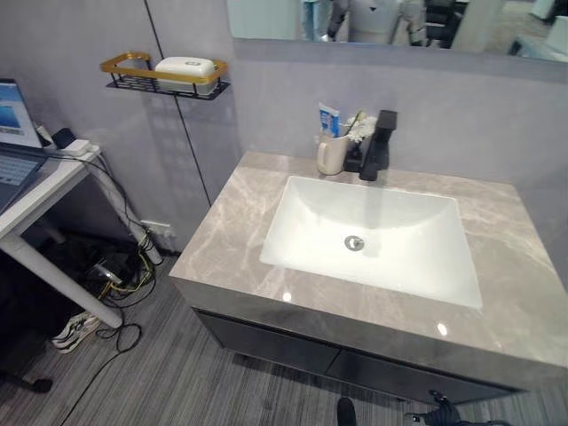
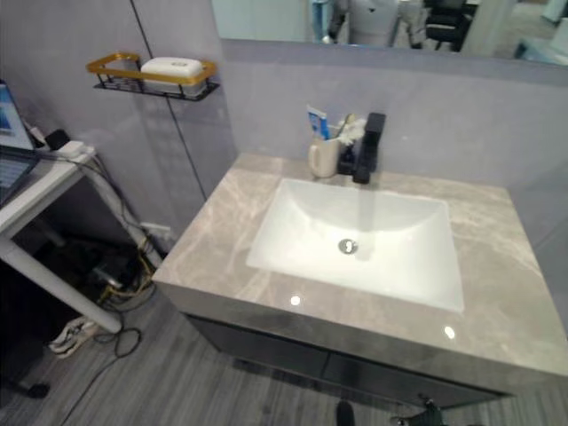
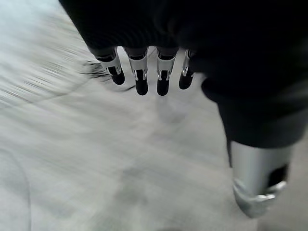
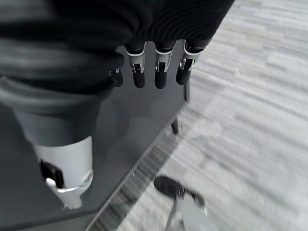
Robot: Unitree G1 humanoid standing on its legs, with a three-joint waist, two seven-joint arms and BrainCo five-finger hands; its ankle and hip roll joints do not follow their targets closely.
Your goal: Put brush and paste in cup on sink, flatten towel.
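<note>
The cup [image 1: 332, 154] and black faucet [image 1: 376, 146] crowd the counter's [image 1: 231, 231] back edge, while its left, right and front margins around the basin [image 1: 373, 235] lie open.

A black faucet [image 1: 376, 146] is mounted behind the white basin. A gold-rimmed wire shelf [image 1: 163, 78] is fixed to the grey wall, with a white soap box [image 1: 185, 70] laid on it. A laptop [image 1: 15, 133] is seen on a white desk [image 1: 46, 191], above tangled cables [image 1: 120, 275] on the floor.
</note>
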